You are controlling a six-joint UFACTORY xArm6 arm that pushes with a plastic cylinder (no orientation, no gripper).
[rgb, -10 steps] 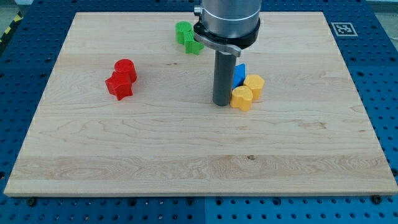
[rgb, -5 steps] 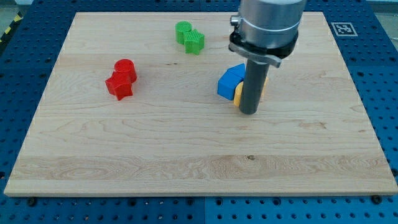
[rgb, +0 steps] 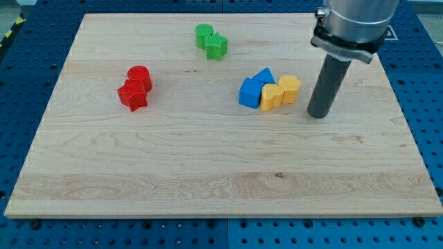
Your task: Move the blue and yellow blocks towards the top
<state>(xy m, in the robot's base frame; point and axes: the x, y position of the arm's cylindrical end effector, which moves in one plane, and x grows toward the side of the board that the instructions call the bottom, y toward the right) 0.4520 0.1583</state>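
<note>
Two blue blocks sit together near the board's middle right: a cube-like one (rgb: 250, 93) and a triangular one (rgb: 264, 76) just above it. Two yellow blocks touch them on the right: a heart-shaped one (rgb: 270, 98) and a hexagonal one (rgb: 290, 89). My tip (rgb: 318, 115) rests on the board to the right of the yellow blocks and slightly below them, a small gap away and touching none of them.
Two green blocks (rgb: 211, 41) sit near the view's top centre. Two red blocks (rgb: 136, 87) sit at the left. The wooden board (rgb: 208, 173) lies on a blue perforated table. A marker tag is partly hidden behind the arm at the top right.
My tip has moved from the left of the yellow blocks to their right. The blue and yellow cluster, partly hidden before, is now in full view.
</note>
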